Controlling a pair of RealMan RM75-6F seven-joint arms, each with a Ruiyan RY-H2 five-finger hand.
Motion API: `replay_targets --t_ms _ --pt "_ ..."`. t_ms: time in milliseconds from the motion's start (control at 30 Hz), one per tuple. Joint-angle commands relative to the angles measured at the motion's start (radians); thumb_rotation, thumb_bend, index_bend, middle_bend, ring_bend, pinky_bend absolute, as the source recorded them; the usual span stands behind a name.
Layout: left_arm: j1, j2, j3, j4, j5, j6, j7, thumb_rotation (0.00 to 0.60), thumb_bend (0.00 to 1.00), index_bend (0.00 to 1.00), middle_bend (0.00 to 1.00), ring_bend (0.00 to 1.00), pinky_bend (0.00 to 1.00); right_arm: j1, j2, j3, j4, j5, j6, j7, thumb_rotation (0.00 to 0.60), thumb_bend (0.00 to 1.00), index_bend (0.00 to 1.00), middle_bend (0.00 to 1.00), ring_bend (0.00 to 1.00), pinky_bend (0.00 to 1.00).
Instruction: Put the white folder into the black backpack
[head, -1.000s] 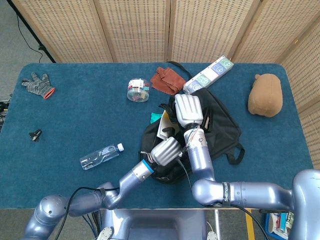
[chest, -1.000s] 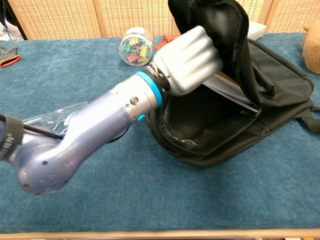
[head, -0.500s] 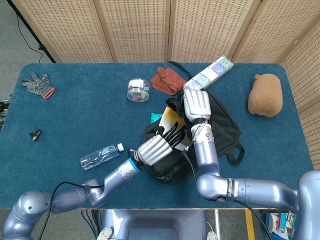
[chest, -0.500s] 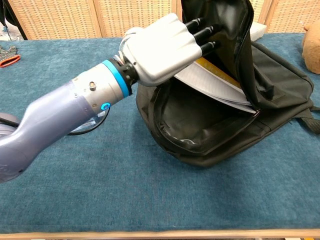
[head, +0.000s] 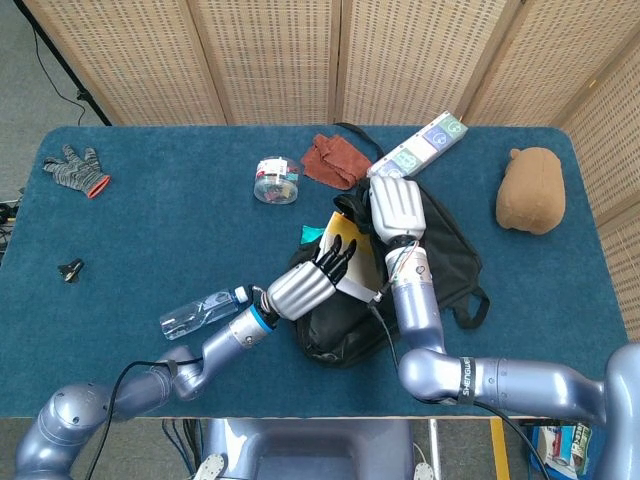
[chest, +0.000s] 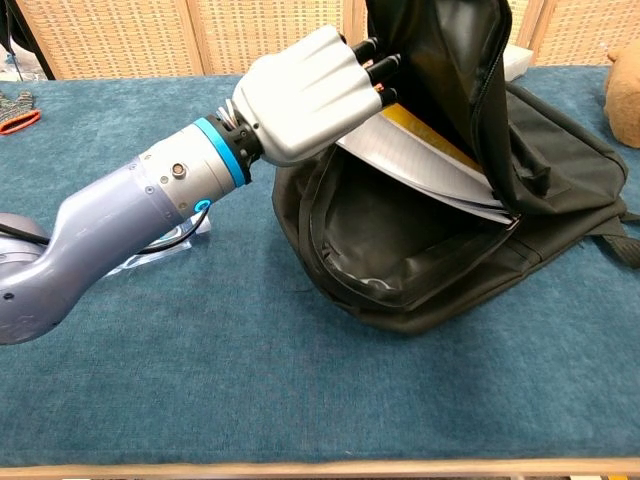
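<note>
Now the left hand (chest: 300, 95) has closed a little and drawn back to the left, fingers bent and resting on the white folder (chest: 420, 165), which has slid partly out of the black backpack (chest: 560, 170), so insertion is unfinished. The right hand (head: 398, 207) holds the flap up; its fingertips are hidden.

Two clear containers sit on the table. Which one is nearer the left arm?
The plastic water bottle, near the front left by the left arm, lies flat with its white cap toward the backpack. The jar of coloured clips farther back also lies on its side.
</note>
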Motion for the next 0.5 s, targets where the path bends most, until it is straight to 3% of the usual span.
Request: replay_targets --t_ms 33,100,200,500 --pt "-0.012 -0.028 -0.011 0.038 0.002 0.016 -0.001 0.600 0.29 0.68 0.50 0.45 0.62 -0.002 0.003 -0.004 -0.004 -0.001 -0.002 0.001 0.600 0.75 0.64 0.66 0.74 0.89" --pt "-0.018 -0.049 -0.014 0.065 0.006 0.035 -0.004 0.600 0.45 0.78 0.61 0.56 0.67 -0.003 0.004 -0.006 -0.006 -0.001 -0.003 0.002 0.600 0.75 0.64 0.66 0.74 0.89" --pt "-0.024 -0.069 -0.005 0.095 0.020 0.045 0.041 0.600 0.58 0.84 0.68 0.64 0.73 -0.005 0.005 -0.008 -0.007 -0.004 -0.006 0.006 0.600 0.75 0.64 0.66 0.74 0.89" --pt "0.002 -0.105 -0.024 0.073 -0.025 0.023 0.238 0.600 0.65 0.89 0.74 0.69 0.77 -0.005 0.010 -0.009 -0.007 -0.004 -0.006 0.008 0.600 0.75 0.64 0.66 0.74 0.89"
